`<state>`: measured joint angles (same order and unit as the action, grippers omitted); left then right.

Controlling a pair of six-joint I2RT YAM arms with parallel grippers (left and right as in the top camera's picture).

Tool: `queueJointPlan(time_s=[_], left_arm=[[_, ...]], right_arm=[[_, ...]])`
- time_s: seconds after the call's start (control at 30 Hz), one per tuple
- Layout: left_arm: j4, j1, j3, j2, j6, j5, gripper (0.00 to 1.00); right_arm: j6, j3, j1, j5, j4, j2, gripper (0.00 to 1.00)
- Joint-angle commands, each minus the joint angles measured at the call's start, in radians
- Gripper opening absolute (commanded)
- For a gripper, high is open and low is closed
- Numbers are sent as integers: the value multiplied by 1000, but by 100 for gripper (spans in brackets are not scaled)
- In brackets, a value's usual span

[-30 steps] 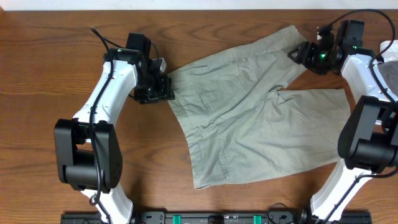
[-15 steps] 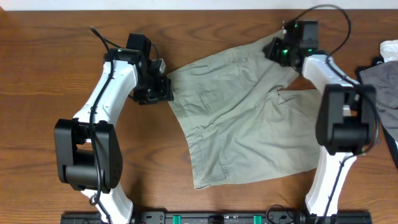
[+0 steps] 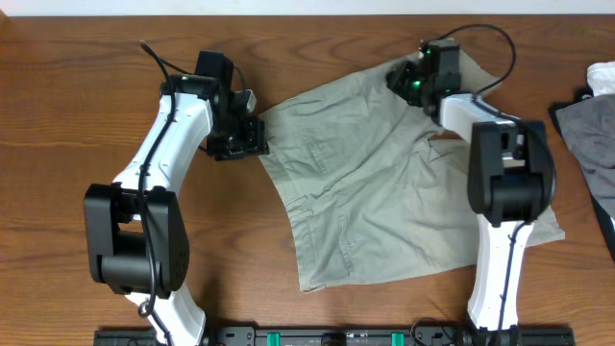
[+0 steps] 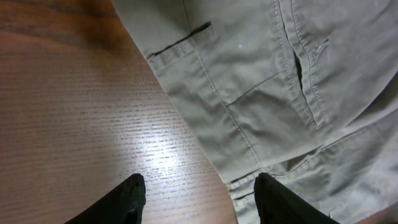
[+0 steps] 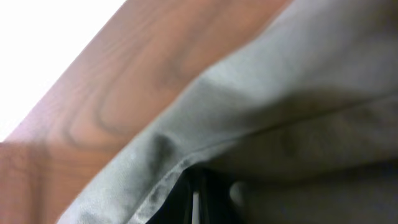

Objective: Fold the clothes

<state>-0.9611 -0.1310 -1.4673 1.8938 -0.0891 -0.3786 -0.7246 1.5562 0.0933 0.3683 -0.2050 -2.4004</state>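
Note:
The pale khaki-green shorts (image 3: 375, 192) lie spread on the wooden table, waistband to the left and both legs to the right. My left gripper (image 3: 252, 135) is open at the waistband's upper left corner. In the left wrist view (image 4: 199, 186) one finger is over bare wood and the other over the shorts (image 4: 280, 74). My right gripper (image 3: 405, 83) is over the upper leg and shut on its cloth. In the right wrist view the shorts (image 5: 298, 124) drape over the closed jaws (image 5: 198, 199) and hide most of them.
A dark grey garment (image 3: 586, 125) and a whitish item (image 3: 603, 75) lie at the table's right edge. The table's far edge runs close behind the shorts. The right arm reaches across the lower leg.
My right gripper has moved left from the upper leg's far end toward the middle, with the leg's end now to its right. The left arm has not moved.

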Motion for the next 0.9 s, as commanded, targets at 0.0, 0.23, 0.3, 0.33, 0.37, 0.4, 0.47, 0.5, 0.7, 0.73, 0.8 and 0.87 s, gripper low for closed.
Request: queueJointPlan(time_s=[0.0, 0.23, 0.3, 0.33, 0.37, 0.4, 0.47, 0.5, 0.7, 0.73, 0.8, 0.87], left_arm=[[-2, 0, -8, -1, 6, -5, 59], [3, 0, -8, -1, 6, -5, 59], [6, 0, -8, -1, 6, -5, 59], [6, 0, -8, -1, 6, -5, 59], [6, 0, -8, -1, 6, -5, 59], [5, 0, -8, -1, 6, -5, 59], [2, 0, -8, -1, 6, -5, 59], [2, 0, -8, -1, 6, -5, 59], [2, 0, -8, -1, 6, -5, 59], [2, 0, -8, -1, 6, -5, 59], [4, 0, -8, -1, 6, -5, 59], [6, 0, -8, -1, 6, -5, 59]], right_arm=[[-94, 0, 5, 5, -169, -64, 5], [-162, 84, -9, 23, -623, -66, 11], [-159, 149, -26, 98, -531, -66, 10], [-137, 184, -38, 152, -449, -66, 9], [-109, 210, -49, 196, -380, -65, 8], [-70, 238, -62, 237, -296, -64, 6], [34, 303, -93, 276, -68, -59, 4], [76, 340, -112, 272, 68, -55, 2], [158, 508, -177, 51, 623, -53, 2], [158, 513, -179, 25, 658, -53, 2], [158, 513, -178, 9, 708, -54, 2], [152, 510, -172, -28, 754, -60, 2]])
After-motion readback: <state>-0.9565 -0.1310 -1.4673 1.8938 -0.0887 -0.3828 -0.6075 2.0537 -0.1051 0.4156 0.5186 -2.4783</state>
